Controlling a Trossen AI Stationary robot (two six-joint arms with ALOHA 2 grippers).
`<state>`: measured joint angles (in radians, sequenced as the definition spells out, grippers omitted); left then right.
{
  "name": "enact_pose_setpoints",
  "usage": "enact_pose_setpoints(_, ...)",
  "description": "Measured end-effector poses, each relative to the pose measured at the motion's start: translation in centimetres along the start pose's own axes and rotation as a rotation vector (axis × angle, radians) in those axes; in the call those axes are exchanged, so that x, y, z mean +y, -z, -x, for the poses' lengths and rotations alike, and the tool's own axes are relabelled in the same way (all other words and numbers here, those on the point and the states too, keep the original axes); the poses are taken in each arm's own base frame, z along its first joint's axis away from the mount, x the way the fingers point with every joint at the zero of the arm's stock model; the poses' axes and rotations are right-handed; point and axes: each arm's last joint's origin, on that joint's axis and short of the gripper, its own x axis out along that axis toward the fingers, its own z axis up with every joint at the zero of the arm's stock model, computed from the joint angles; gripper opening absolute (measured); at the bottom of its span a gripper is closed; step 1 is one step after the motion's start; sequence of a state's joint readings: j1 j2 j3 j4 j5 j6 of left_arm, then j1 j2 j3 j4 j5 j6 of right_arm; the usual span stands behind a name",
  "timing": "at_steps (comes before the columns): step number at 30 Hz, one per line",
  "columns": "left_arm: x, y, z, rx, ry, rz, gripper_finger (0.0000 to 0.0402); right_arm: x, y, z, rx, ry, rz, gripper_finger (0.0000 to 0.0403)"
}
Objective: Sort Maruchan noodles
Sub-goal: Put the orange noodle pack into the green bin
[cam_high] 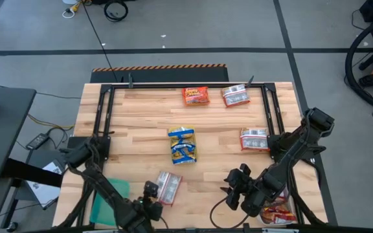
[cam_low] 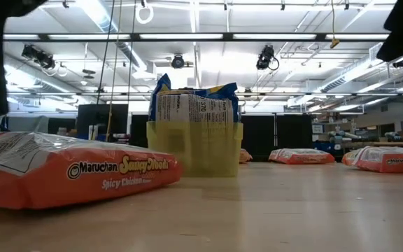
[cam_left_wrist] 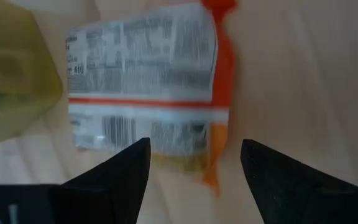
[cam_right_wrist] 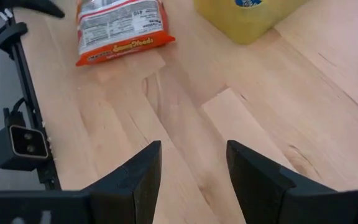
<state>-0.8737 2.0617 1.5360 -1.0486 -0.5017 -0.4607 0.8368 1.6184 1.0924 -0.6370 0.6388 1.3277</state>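
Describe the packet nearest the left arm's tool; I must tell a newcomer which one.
On the light wooden table, look at the near edge beside the flat green tray. There lies a shiny silver-white ramen packet with orange-red ends, label side down, the only packet on that side, just before the open left tool.

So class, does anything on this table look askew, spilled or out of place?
Nothing is spilled or torn. Four Maruchan noodle packets lie loose on the table at differing angles, some label-down. Blue packets stand in the yellow tray. The left gripper hovers open at one packet; the right gripper is open too.
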Motion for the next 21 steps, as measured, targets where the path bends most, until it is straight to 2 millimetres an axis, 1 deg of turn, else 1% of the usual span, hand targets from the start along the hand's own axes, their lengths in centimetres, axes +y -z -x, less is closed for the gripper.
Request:
enact_pose_setpoints(3, -0.5, 0.8, 0.5, 0.001, -0.070, -0.098, 0.0254, 0.0, 0.1, 0.1, 0.002, -0.003, 0.007, 0.0187)
enact_pose_setpoints(7, -1.2, 1.3, -0.3, -0.047, -0.119, -0.172, 0.0254, -0.1, 0.1, 0.1, -0.020, 0.009, 0.011, 0.0187)
enact_pose_setpoints(13, -1.4, 1.7, -1.3, -0.052, -0.127, -0.212, 0.0254, -0.2, -0.2, -0.1, -0.050, 0.023, -0.005, 0.0187)
enact_pose_setpoints(17, -1.7, 2.3, -2.5, -0.054, -0.090, -0.190, 0.0254, -0.3, -0.6, -0.3, -0.053, 0.032, -0.015, 0.0187)
enact_pose_setpoints(21, -1.9, 2.6, -3.1, -0.075, -0.092, -0.208, 0.0242, -0.4, -0.9, -0.6, -0.056, 0.040, -0.025, 0.0187)
